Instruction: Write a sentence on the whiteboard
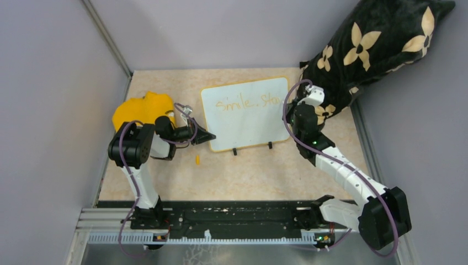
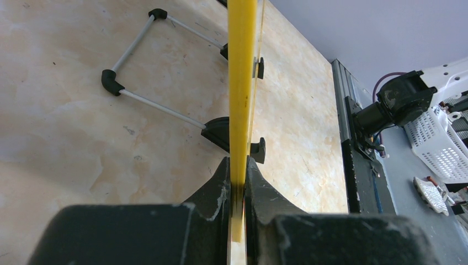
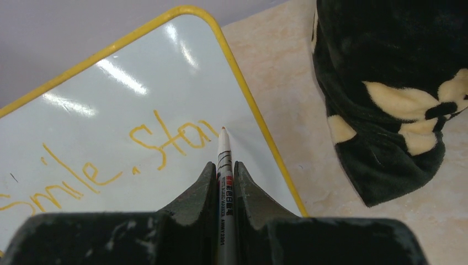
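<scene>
The whiteboard [image 1: 248, 124] stands tilted at the middle of the table on two black feet, yellow frame all round. Its sentence [image 1: 245, 102] reads "Smile. Sta" in orange on one line. My left gripper [image 1: 207, 136] is shut on the board's lower left edge; in the left wrist view the yellow frame [image 2: 241, 83] runs straight up from between the jaws of the left gripper [image 2: 237, 163]. My right gripper [image 3: 223, 165] is shut on a white marker [image 3: 223, 146], whose tip touches the whiteboard [image 3: 110, 110] just right of the sentence [image 3: 161, 144]. The right gripper [image 1: 298, 105] hangs at the board's right edge.
A yellow cloth [image 1: 141, 109] lies behind the left arm. A black pillow with cream flowers [image 1: 375, 44] [image 3: 397, 94] fills the back right corner, close to the right wrist. A small orange cap [image 1: 197, 160] lies on the table in front of the board. The board's wire stand [image 2: 160, 105] rests behind it.
</scene>
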### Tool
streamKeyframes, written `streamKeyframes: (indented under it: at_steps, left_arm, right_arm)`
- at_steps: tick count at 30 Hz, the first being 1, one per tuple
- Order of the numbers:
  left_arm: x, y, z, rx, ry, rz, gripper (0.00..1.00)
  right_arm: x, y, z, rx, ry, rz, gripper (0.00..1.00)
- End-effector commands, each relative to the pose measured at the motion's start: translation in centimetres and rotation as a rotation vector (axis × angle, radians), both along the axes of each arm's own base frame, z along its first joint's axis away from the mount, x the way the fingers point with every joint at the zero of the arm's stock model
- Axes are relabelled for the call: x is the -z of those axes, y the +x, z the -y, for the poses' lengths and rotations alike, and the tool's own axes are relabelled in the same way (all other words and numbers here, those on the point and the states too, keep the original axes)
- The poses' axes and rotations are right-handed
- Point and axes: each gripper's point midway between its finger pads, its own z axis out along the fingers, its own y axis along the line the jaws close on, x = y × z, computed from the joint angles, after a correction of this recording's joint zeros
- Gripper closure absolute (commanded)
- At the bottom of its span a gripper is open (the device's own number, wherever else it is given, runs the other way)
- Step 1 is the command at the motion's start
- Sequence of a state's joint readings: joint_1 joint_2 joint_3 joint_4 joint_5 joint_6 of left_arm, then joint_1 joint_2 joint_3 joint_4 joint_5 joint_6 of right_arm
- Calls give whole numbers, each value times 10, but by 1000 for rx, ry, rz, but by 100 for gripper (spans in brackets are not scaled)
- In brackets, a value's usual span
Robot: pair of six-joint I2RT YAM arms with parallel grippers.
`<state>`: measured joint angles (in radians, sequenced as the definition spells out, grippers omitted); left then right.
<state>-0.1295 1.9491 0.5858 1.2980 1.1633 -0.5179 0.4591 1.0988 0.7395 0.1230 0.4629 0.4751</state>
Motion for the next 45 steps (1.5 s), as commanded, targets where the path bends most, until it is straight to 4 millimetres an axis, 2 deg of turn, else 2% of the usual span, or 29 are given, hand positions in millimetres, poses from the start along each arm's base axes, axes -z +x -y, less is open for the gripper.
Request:
streamKeyframes:
  at_steps: [1,9,12,26,38,45]
  left_arm:
    - [17,5,-2,-33,22,-46,100]
    - [17,5,-2,-32,22,-46,100]
    - [17,4,-2,-32,22,-47,100]
    - [17,5,-2,-32,22,-46,100]
    - [17,5,-2,-33,22,-47,100]
    - [17,5,-2,-33,22,-47,100]
  right_arm:
    - [-58,11,11,49,58,129,100]
    - [-69,23,10,40,81,145,100]
    - [-67,26,7,31,80,140,100]
    - [-32,25,1,6,78,62,100]
    - [3,11,1,-5,87,-14,100]
    - [13,2,-2,-35,93,-35,100]
